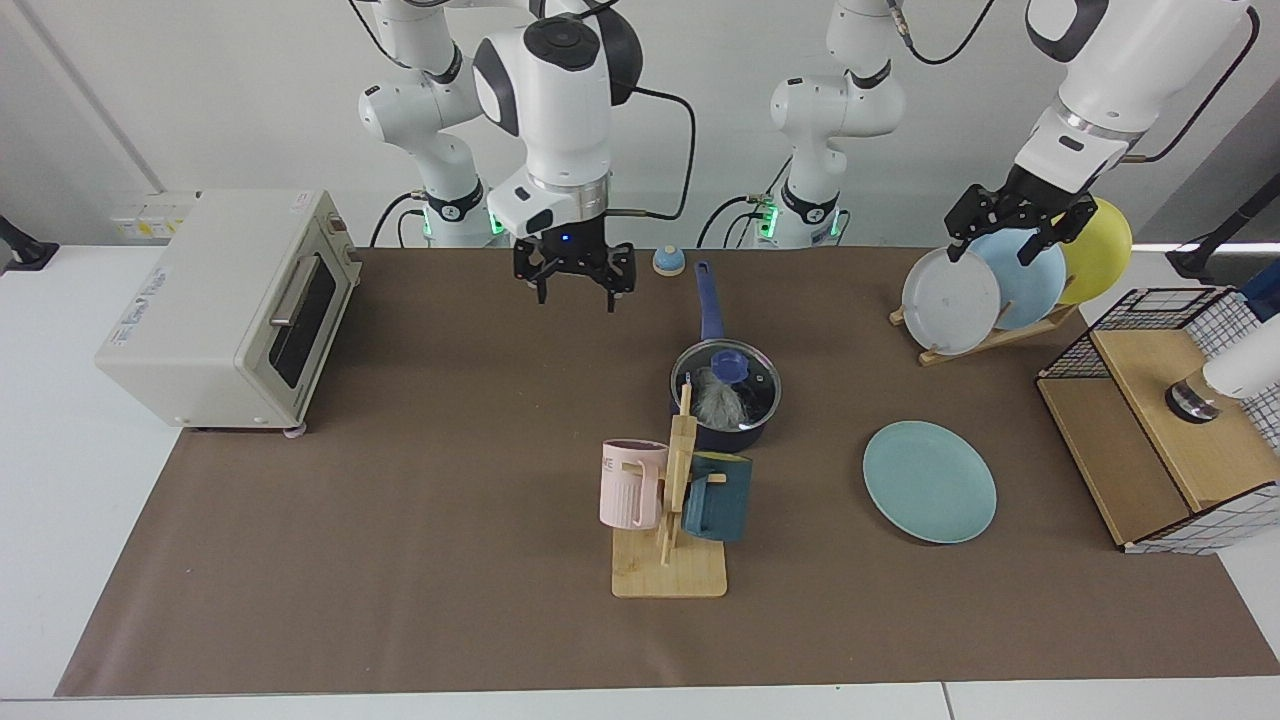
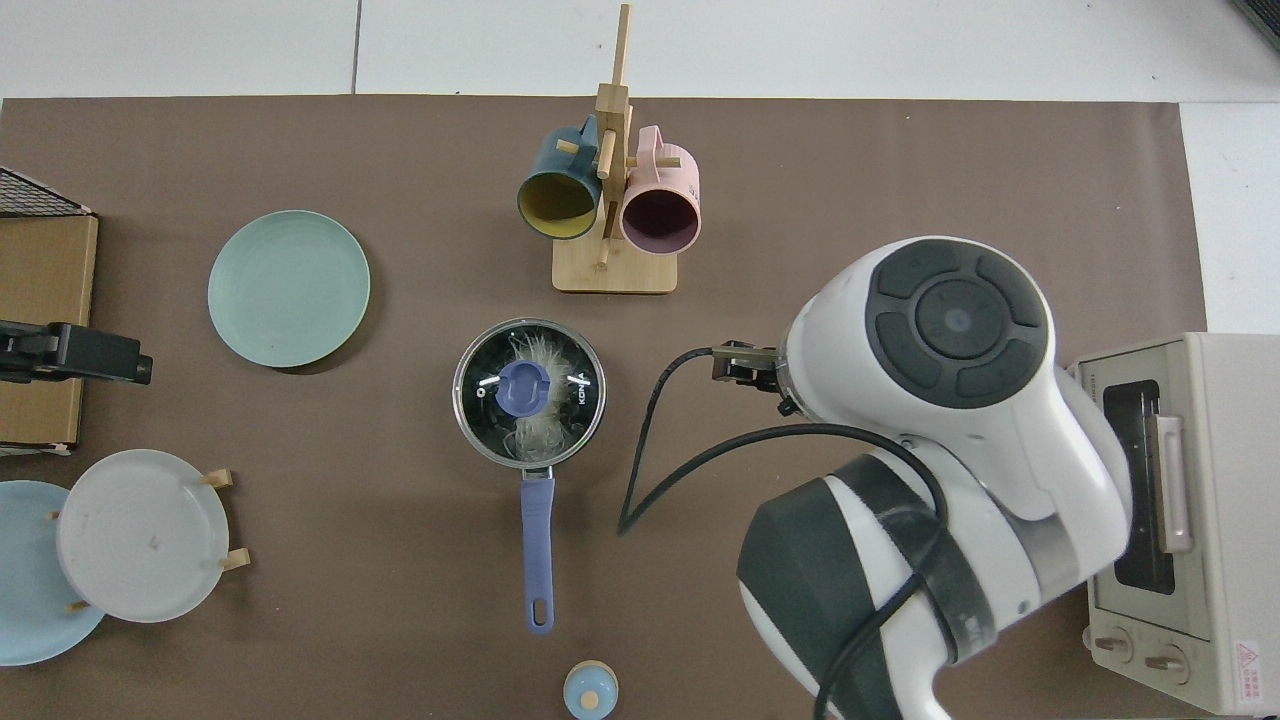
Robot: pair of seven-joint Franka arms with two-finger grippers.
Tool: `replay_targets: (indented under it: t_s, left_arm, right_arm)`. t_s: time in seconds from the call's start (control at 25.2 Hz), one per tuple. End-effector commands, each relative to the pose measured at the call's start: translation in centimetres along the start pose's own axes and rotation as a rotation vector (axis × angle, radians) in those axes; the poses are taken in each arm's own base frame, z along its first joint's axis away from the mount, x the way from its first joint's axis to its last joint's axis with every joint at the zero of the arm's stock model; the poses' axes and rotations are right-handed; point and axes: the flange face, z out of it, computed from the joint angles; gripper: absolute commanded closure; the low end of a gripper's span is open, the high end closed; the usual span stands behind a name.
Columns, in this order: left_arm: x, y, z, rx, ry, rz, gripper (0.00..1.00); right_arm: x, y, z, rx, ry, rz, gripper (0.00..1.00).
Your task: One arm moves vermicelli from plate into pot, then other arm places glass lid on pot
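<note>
**Lidded pot, centre of table**

Toaster oven point(image 1: 235, 305): side label unreadable. Plate point(image 1: 930, 481): bare, beside pot. Pot point(image 1: 727, 425): glass lid point(image 2: 529, 392) seated, printed "KON…"; vermicelli point(image 2: 541, 430) inside. Mug rack point(image 1: 672, 520) partly hides the pot. Right gripper point(image 1: 574, 290): released, empty, near the toaster oven. Left gripper point(image 1: 1010, 238): spread, empty, over racked plates point(image 1: 985, 283).

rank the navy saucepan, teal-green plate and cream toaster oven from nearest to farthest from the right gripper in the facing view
From the right gripper, hanging open above the mat:
1. Navy saucepan, toward the middle, glass lid on.
2. Cream toaster oven, at the view's left edge.
3. Teal-green plate, far across at the view's right.
</note>
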Motion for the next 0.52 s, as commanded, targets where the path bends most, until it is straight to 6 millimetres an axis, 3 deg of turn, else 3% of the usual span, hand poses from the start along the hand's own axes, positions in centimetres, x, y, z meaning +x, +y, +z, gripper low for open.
replay_targets:
  t_s: [0.0, 0.28, 0.4, 0.48]
  left_arm:
    - [-0.8, 0.2, 0.0, 0.017, 0.005, 0.008, 0.00]
    - [-0.8, 0.4, 0.0, 0.018, 0.005, 0.013, 0.00]
    - [-0.7, 0.6, 0.0, 0.018, 0.005, 0.017, 0.00]
    - [-0.8, 0.6, -0.1, 0.018, 0.006, 0.017, 0.00]
  right_arm:
    - [-0.1, 6.8, 1.0, -0.026, -0.012, -0.059, 0.01]
    - [2.5, 17.3, 2.4, -0.034, -0.054, -0.101, 0.01]
    - [3.6, 20.3, 2.3, -0.020, -0.056, -0.127, 0.01]
    - [4.1, 21.2, 2.1, -0.019, -0.051, -0.131, 0.01]
